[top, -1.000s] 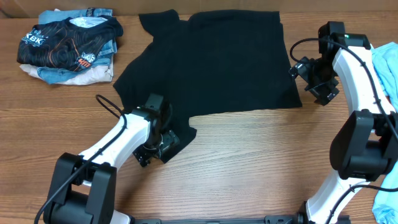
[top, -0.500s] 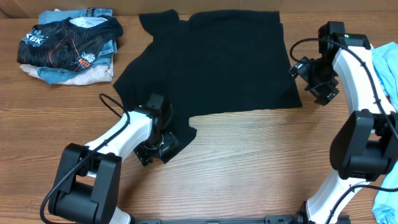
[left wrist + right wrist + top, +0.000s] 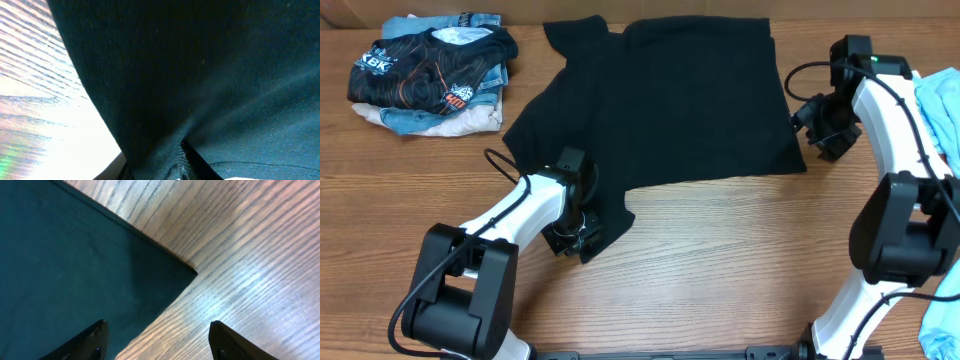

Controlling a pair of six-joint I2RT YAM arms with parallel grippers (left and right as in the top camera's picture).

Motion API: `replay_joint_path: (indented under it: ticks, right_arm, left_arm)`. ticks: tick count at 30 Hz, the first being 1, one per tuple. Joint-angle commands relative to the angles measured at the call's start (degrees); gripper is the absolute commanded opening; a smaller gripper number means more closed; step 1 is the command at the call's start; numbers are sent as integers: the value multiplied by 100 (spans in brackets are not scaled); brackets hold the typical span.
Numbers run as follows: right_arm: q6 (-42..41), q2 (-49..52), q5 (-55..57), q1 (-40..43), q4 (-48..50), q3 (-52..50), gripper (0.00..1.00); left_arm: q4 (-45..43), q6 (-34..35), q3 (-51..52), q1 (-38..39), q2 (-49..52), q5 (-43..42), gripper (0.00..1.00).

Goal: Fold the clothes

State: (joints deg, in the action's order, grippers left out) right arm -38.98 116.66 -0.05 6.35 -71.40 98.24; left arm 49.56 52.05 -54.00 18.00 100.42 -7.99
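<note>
The shirt (image 3: 670, 100) lies spread flat on the counter (image 3: 720, 260), toward the far side and between the two arms. Its body is smooth, and one sleeve (image 3: 605, 212) points toward the near left. It is laid open this way so its edges can be reached and lifted; no fold has been made yet.

The left end effector (image 3: 572, 232) is down on the tip of that sleeve. In the left wrist view, dark fabric fills nearly the whole frame and gathers into a crease at the bottom centre. The fingers are barely visible, so it cannot be told whether they are clenched on the cloth or only pressed against it.

The right end effector (image 3: 160, 341) hangs over the shirt's near right corner (image 3: 187, 270). Its two fingertips are spread apart, with the corner lying flat on the wood just ahead of them. It is released and holds nothing. It appears lined up to come down and pinch that corner.

A sleeve tip on one side and a hem corner on the other would probably give two matched hold points, so the near edge could be lifted without bunching.

A pile (image 3: 425, 75) of other clothes sits at the far left, well apart from the shirt. A blue cloth (image 3: 942, 100) lies at the right edge.
</note>
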Motion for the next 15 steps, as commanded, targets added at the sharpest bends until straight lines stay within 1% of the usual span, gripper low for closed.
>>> replay_joint_path:
  ticks: [1,3,9,15]
  right_arm:
    - [-50,264,-111,15,118,-155,69]
    - [-55,345,-153,15,245,-232,72]
    - [-811,391,-140,15,267,-428,73]
    - [-970,391,-175,15,549,-603,73]
  left_arm:
    - [2,-111,227,2,334,214,29]
    - [4,-133,227,2,334,216,29]
    - [46,-197,227,2,334,214,30]
    - [85,-197,227,2,334,216,30]
